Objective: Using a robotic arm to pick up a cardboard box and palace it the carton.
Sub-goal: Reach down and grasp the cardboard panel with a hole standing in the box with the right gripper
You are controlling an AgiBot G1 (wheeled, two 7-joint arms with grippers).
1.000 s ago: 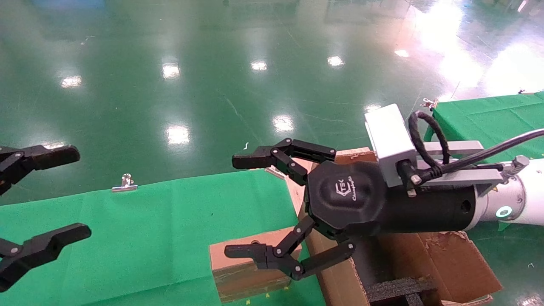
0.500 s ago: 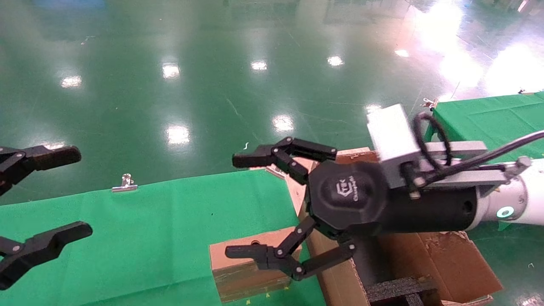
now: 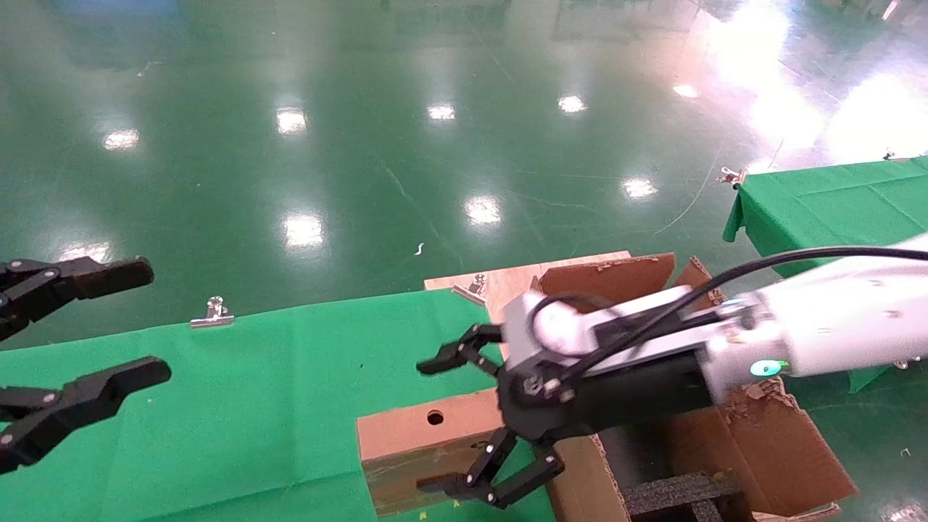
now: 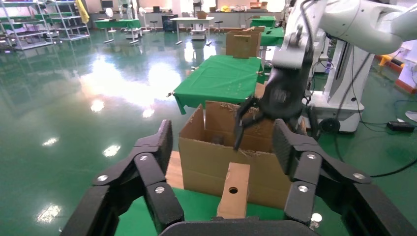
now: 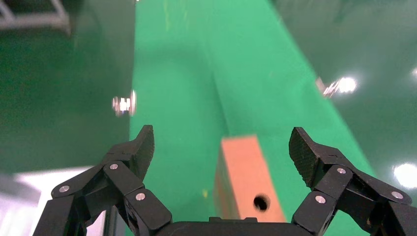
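Task is barely started: the cardboard box (image 3: 428, 442) is sitting on the green table cloth (image 3: 254, 391), untouched, touching the carton (image 3: 725, 442) with its 3 o'clock side. Pick and placement are both left to do.

I'm running the right arm (image 3: 834, 319) with the right claw (image 3: 464, 428) tipped down over the box's carton-side end. Its fingers are spread wide, one at the box's 12 o'clock edge, the other out past its 6 o'clock face. I'm reading it as straddling the box with nothing held; I can't tell if a fingertip is touching cardboard. In the right wrist view the box with its round hole is lying between the spread fingers.

The left claw (image 3: 72, 362) is parked at 9 o'clock above the cloth, fingers apart, empty.
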